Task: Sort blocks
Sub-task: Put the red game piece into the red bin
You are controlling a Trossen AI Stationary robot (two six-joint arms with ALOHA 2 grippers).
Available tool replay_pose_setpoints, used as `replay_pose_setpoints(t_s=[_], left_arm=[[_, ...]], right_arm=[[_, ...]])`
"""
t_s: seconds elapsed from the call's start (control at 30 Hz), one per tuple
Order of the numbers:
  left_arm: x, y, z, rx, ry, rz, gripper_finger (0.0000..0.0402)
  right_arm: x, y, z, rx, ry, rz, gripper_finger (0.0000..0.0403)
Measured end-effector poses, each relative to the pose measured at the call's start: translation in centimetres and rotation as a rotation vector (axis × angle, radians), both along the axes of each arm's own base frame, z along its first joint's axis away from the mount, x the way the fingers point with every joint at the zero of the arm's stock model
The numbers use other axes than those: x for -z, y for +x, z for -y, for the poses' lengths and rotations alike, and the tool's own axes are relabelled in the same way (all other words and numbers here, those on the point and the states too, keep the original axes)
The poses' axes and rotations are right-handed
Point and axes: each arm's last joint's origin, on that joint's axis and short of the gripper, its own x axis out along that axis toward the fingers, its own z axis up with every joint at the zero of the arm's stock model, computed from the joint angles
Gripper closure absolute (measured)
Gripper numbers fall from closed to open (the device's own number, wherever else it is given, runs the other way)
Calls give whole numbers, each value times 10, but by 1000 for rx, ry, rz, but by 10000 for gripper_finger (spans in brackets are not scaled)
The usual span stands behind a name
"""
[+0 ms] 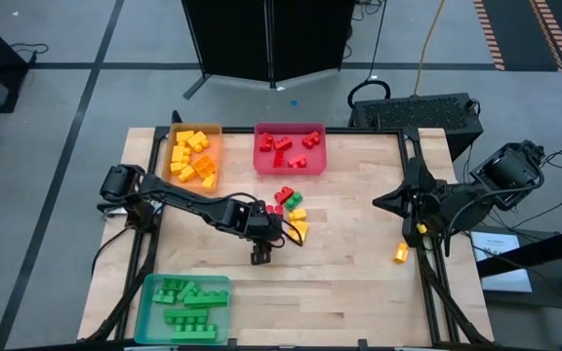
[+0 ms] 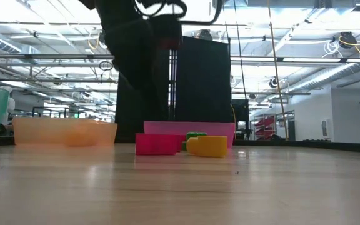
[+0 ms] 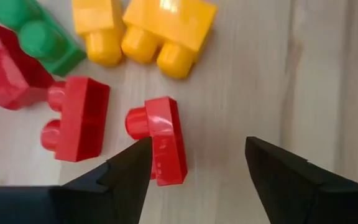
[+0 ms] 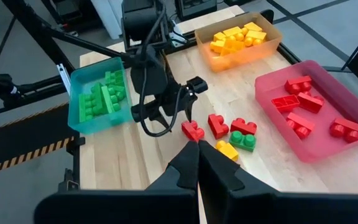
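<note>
Glossy red studded brick (image 3: 160, 140) lies on the pale wood-grain counter (image 3: 328, 74) between the left claw's (image 3: 197, 163) spread dark fingers. Right claw (image 4: 197, 152) is pressed together.

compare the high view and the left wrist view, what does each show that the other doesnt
Only the high view shows the orange tray, red tray, teal tray, a stray yellow block and the right gripper parked near the table's right edge. Only the left wrist view shows the small red block lying partly between the left gripper's open fingers. Both show the loose red, green and yellow blocks mid-table.
</note>
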Motion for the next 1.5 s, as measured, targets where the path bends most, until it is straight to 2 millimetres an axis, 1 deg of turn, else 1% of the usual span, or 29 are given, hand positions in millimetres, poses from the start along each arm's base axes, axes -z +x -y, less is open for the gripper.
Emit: replay_pose_setpoints(t_s=[0.13, 0.33, 0.4, 0.47, 0.53, 0.6, 0.67, 0.77, 0.87, 0.9, 0.93, 1.0, 1.07, 1.13, 1.23, 1.3, 1.37, 1.43, 1.5], left_arm=[[18, 4, 0, -5, 24, -55, 135], [50, 13, -8, -32, 71, -127, 134], [61, 16, -10, -37, 48, -157, 134], [66, 18, -11, -40, 35, -161, 135], [69, 19, -12, -38, 21, -168, 145], [67, 19, -10, -33, 21, -157, 170], [61, 18, -7, -26, 18, -140, 210], [54, 15, -6, -20, 21, -124, 289], [41, 15, -6, -15, 16, -80, 372], [39, 15, -6, -22, 12, -72, 386], [39, 14, -6, -27, 10, -76, 390], [40, 13, -7, -62, -16, -94, 378], [41, 11, -7, -89, -87, -127, 354], [42, 7, -6, -100, -153, -182, 323], [42, 1, -1, -64, -190, -247, 270], [38, 0, 5, 5, -173, -269, 232], [33, 2, 10, 76, -134, -251, 195], [29, 4, 12, 108, -70, -232, 160], [27, 5, 12, 103, 5, -218, 129]], right_arm=[[1, -1, 0, 1, -6, -10, 403], [1, -1, 0, 1, -6, -11, 403], [1, -1, 0, 2, -5, -11, 403], [1, -1, 0, 5, 0, -10, 403], [1, -1, 1, 6, 3, -10, 403], [1, -1, 0, 7, 4, -10, 403], [1, -1, 0, 6, 4, -9, 403], [1, -1, 0, 6, 3, -10, 403], [1, -1, 0, 2, -3, -11, 403], [1, -1, 0, 2, -4, -11, 403], [1, -1, 0, 1, -4, -11, 403], [1, -1, 0, 1, -5, -11, 403], [1, -1, 0, 0, -5, -11, 403], [1, -1, 0, -4, -5, -13, 403], [1, -2, -1, -12, -9, -19, 403], [1, -3, -2, -18, -9, -19, 403], [2, -3, -2, -20, -10, -19, 403], [2, -3, -2, -22, -13, -21, 403], [2, -3, -2, -22, -17, -26, 403]])
